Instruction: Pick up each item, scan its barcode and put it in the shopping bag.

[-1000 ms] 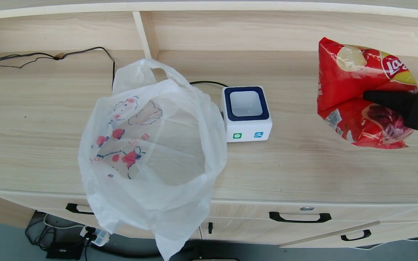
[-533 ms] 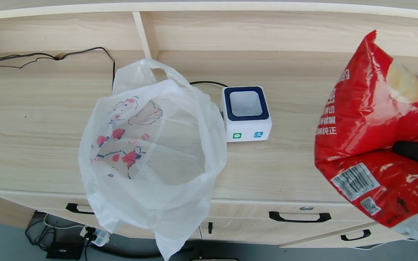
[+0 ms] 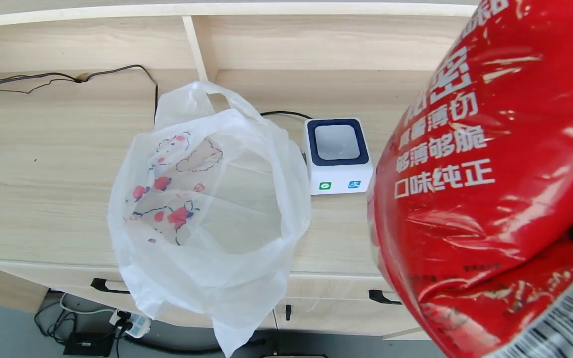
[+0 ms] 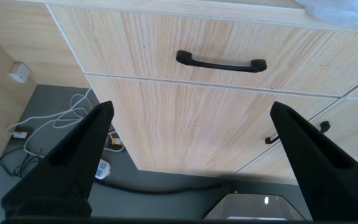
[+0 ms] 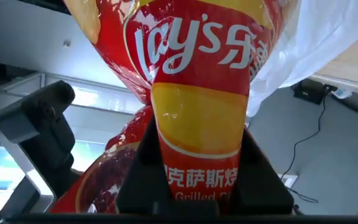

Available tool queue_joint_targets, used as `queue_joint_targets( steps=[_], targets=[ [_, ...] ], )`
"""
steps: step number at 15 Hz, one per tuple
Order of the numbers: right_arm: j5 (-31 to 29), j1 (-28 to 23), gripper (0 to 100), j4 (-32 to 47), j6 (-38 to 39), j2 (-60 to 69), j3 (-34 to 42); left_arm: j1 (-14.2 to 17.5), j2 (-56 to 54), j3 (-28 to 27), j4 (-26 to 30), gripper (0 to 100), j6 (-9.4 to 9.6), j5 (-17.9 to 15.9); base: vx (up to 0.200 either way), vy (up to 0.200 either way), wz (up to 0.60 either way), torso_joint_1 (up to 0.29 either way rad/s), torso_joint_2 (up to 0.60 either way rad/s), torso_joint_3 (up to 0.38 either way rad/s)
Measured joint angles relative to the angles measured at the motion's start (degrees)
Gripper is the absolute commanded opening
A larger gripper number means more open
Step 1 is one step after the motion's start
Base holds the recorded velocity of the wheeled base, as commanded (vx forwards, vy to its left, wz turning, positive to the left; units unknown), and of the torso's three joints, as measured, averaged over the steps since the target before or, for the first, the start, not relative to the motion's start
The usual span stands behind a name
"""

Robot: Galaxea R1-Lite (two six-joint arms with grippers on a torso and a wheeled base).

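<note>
Chip bag (image 3: pixel 490 199) looks light, puffy and slick, so I'd pinch the crumpled middle gently or the chips get crushed. Right gripper (image 5: pixel 197 174) is clamped around its waist, holding it up in the air right of the scanner (image 3: pixel 337 154). Left gripper (image 4: pixel 191 168) hangs spread wide by the drawers (image 4: pixel 222 106).

The chip bag (image 3: pixel 485 199) is coloured glossy red, printed with white lettering and a white barcode patch barred in black, and a yellow band is shown on its other face. The shopping bag (image 3: pixel 202 209) is rendered in translucent white with a cartoon print in red and dark blue, while the scanner (image 3: pixel 338 156) is white, with a dark blue frame around a grey window and small green and blue icons. The counter (image 3: pixel 43 164) is finished in pale wood grain, and black is seen on the drawer handle (image 4: pixel 221 62), the cable (image 3: pixel 117 69), the left gripper (image 4: pixel 191 107) and the right gripper (image 5: pixel 199 155).
</note>
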State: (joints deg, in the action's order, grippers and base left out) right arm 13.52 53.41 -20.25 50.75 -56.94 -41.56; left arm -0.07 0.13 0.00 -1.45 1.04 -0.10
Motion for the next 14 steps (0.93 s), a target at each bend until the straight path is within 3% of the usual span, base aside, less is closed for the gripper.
queue_joint_targets(
  steps=[3,6,14],
  targets=[
    [0.33,0.01,0,-2.5,6.01,-3.04,0.13,-0.04,0.0,0.0,-0.02,100,0.0,0.0,0.0,0.0,0.0,0.0,0.0,0.0],
    [0.41,-1.18,0,-10.76,9.39,-7.3,-0.55,0.0,0.0,0.0,-0.02,100,0.0,0.0,0.0,0.0,0.0,0.0,0.0,0.0],
    [0.51,-1.51,0,-18.55,19.59,-12.13,-2.9,0.0,0.0,0.0,-0.02,100,-0.06,0.05,0.0,0.0,0.0,0.0,0.0,0.0]
  ],
)
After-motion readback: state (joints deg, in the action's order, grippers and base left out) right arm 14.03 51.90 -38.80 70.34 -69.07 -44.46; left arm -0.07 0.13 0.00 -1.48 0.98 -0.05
